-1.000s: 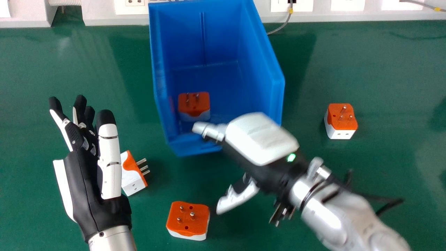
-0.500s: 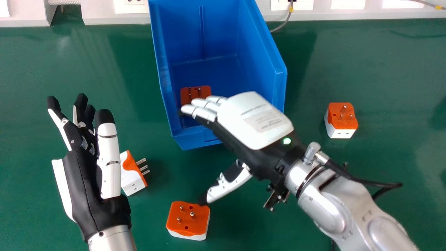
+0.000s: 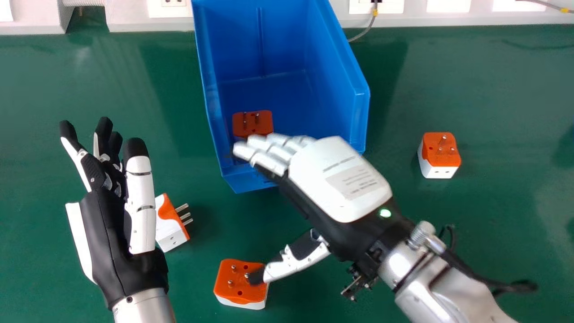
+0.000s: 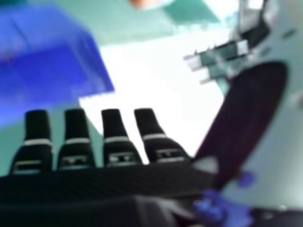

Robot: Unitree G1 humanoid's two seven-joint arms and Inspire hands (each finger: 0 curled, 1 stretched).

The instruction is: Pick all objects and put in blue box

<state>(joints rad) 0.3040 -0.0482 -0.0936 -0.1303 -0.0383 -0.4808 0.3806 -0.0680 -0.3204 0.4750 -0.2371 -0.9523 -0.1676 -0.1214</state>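
Orange-white adapters point(image 3: 226, 291): 4 tot., 1 in 1 blue box point(image 3: 334, 85), 3 on tbl point(image 3: 493, 89). My L hand point(image 3: 105, 224) is spread; R hand point(image 3: 341, 179) straight, thumb apart, maybe touching 1.

Blue box point(image 3: 338, 58) on green bench point(image 3: 493, 89); inner plug point(image 3: 252, 121) at its left wall, near the front. Near plug point(image 3: 237, 291): pins up. Left plug point(image 3: 169, 231): pins toward the right, partly hidden by the left robot hand point(image 3: 105, 237), whose fingers are extended. Right plug point(image 3: 438, 154): pins up, apart from the box. Right robot hand point(image 3: 338, 179) above the box's front edge, fingers nearly straight; thumb tip overlaps near plug, contact unclear.
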